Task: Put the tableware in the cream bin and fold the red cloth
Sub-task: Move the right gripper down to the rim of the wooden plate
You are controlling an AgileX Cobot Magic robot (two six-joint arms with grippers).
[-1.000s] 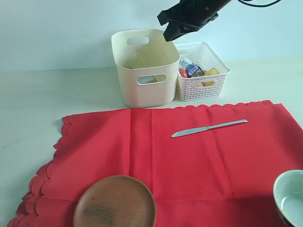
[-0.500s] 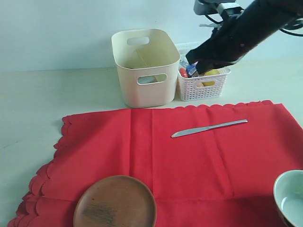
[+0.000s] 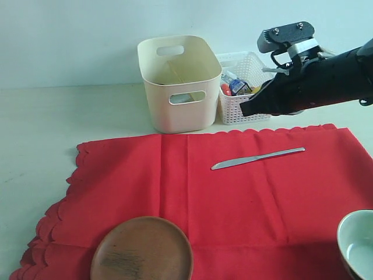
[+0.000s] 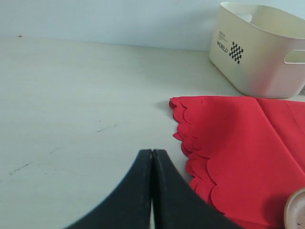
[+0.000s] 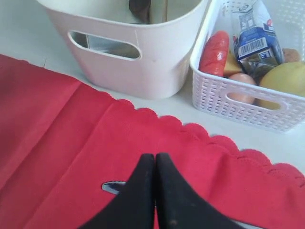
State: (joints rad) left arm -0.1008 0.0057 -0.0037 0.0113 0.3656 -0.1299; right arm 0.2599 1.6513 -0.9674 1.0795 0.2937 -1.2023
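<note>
Red cloth [image 3: 233, 204] lies spread flat on the bench [image 3: 46, 128], scalloped edges all round. On it sits the loose tableware: the silver knife [image 3: 257, 158] towards the far edge, the wooden plate [image 3: 141, 249] at the near edge, and the pale bowl [image 3: 356, 244] cut off at the near right corner. Behind the cloth the cream bin [image 3: 180, 111] stands upright, with the white lattice basket [image 3: 256, 105] just beside it on the right.

Now the right pincer [image 3: 247, 109]: fingers pressed together, nothing between them. It hangs in front of the basket's near wall, up above the cloth's far edge. The knife lies nearer the camera than the tips and apart from them, untouched.

In the right wrist view those closed tips point down at the cloth, and the end of the knife blade peeks out just beside them. The same view looks into the bin, where a dark brown handle [image 5: 140, 8] and a pale wooden stick [image 5: 161, 8] lean inside, and something shiny shows through the oval cut-out. The basket holds a blue-and-white packet [image 5: 255, 33], a red sausage [image 5: 215, 52] and a lemon [image 5: 286, 78].

The left pincer [image 4: 152, 155] is out of the exterior view. It too is together and empty, well above the bare bench. The cloth's scalloped corner lies just beside it, a sliver of the plate's rim shows further along, and the bin is well beyond.
</note>
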